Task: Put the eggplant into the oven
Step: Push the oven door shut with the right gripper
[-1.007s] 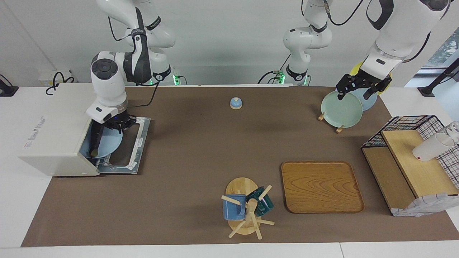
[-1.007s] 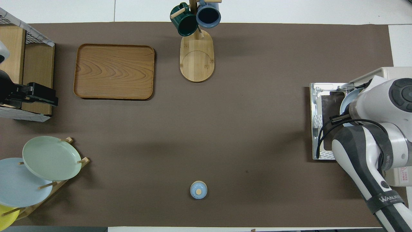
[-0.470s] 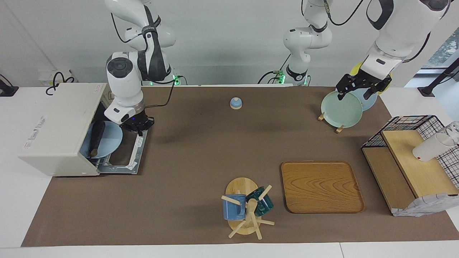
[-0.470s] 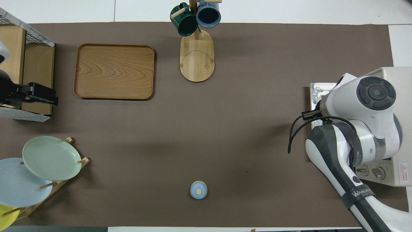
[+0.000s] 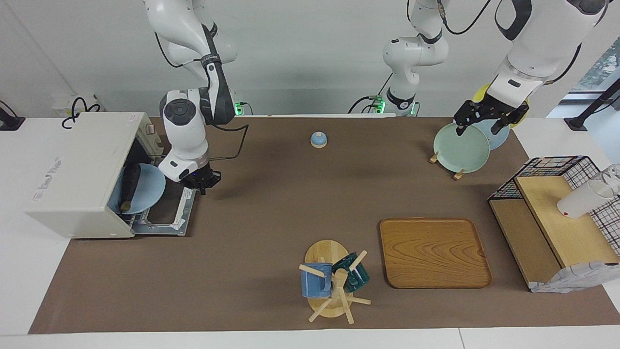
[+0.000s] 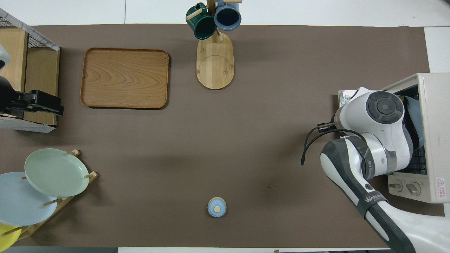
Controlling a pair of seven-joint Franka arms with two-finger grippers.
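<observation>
The eggplant (image 5: 129,186) lies on a pale blue plate (image 5: 145,195) inside the oven (image 5: 77,179), which stands at the right arm's end of the table with its door (image 5: 167,213) folded down flat onto the brown mat (image 5: 271,203); the eggplant's length runs along the plate's inner side, one tip toward the oven's open edge, and part of the plate sticks out over the door. The right gripper (image 5: 202,183) hangs over the edge of the open door nearest the middle of the table, its fingertips brought together and holding nothing — it is apart from both plate and eggplant. In the overhead view the right arm's wrist covers most of the oven's mouth, so only a sliver of the plate shows there. The left gripper (image 5: 484,121) waits high beside the plate rack at the left arm's end, its black fingers spread wide and empty, near a pale green plate (image 5: 460,145) that stands tilted in the rack. A small blue lidded pot (image 5: 318,139) sits near the robots at the middle of the mat. A wooden tray (image 5: 433,252) and a mug tree (image 5: 334,286) carrying a blue and a dark green mug lie farther from the robots, and a wire-and-wood shelf (image 5: 552,218) stands at the left arm's end.
</observation>
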